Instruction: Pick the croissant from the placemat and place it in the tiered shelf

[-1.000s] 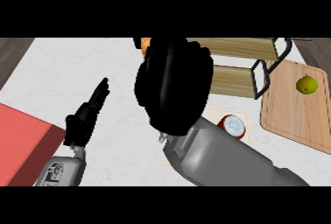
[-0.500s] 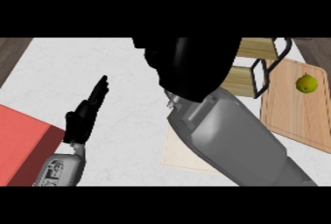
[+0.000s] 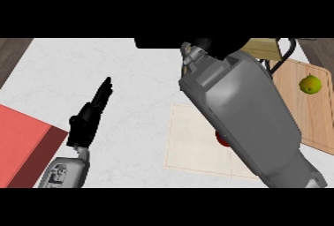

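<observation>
We see the right forearm stretched across the beige rectangular placemat toward twelve o'clock, where the light wooden tiered shelf sits at the counter's far edge. The black right hand is up at the top of the view, mostly cut off, so we cannot tell whether it is spread or pinching anything. The croissant is not visible anywhere: not on the bare part of the placemat, not in the sliver of shelf we can see. Our guess is it rides in the right hand or is hidden by the arm, but nothing shows it.

Progress call: pickup looks done since the placemat shows no croissant, and the arm is over at the shelf, so we judge this as the placing stage. Left to do: set it in a tier, let go, pull back.

The black left hand rests at nine o'clock, fingers straight and pressed together, pointing up, holding nothing.

Other stuff: red block at eight o'clock, wooden cutting board at three o'clock with a yellow-green lemon on it, a small red thing peeking from under the forearm on the placemat.
</observation>
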